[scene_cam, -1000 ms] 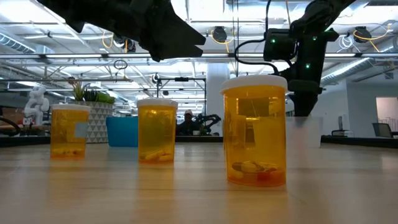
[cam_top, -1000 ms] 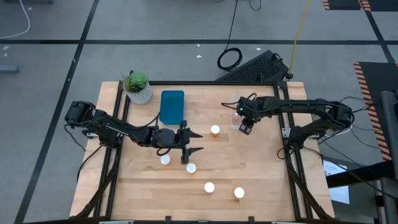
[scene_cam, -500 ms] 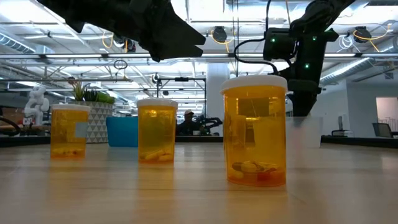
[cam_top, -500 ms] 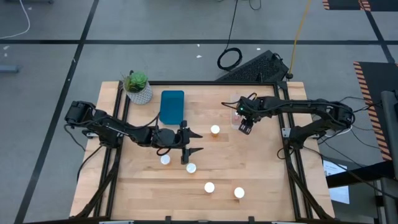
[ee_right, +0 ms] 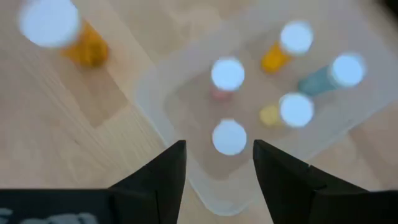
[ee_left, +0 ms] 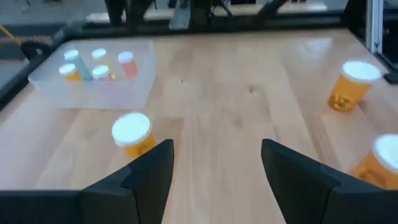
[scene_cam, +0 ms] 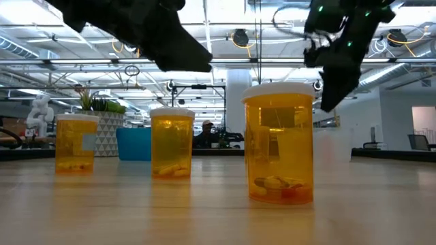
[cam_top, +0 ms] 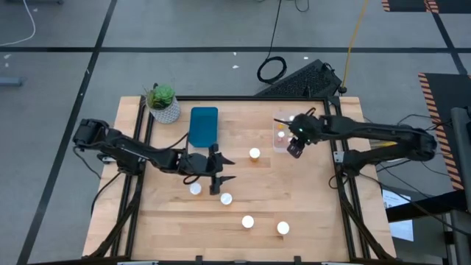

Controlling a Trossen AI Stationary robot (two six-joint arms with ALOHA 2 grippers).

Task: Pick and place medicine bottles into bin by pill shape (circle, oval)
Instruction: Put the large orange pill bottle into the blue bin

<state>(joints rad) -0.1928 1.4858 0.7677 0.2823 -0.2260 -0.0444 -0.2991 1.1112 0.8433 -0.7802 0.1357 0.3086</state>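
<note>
Both wrist views show inside the clear bin [ee_right: 186,155]: five bottles [ee_right: 228,74]. Both end effectors [ee_right: 214,165] [ee_left: 214,168] released, empty.

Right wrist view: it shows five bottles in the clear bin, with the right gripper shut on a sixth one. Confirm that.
Not quite. Five capped bottles do stand in the clear bin, but the right gripper holds nothing: the right wrist view shows its fingers spread apart with only the bin between them. The sixth bottle in that view stands on the table outside the bin.
</note>
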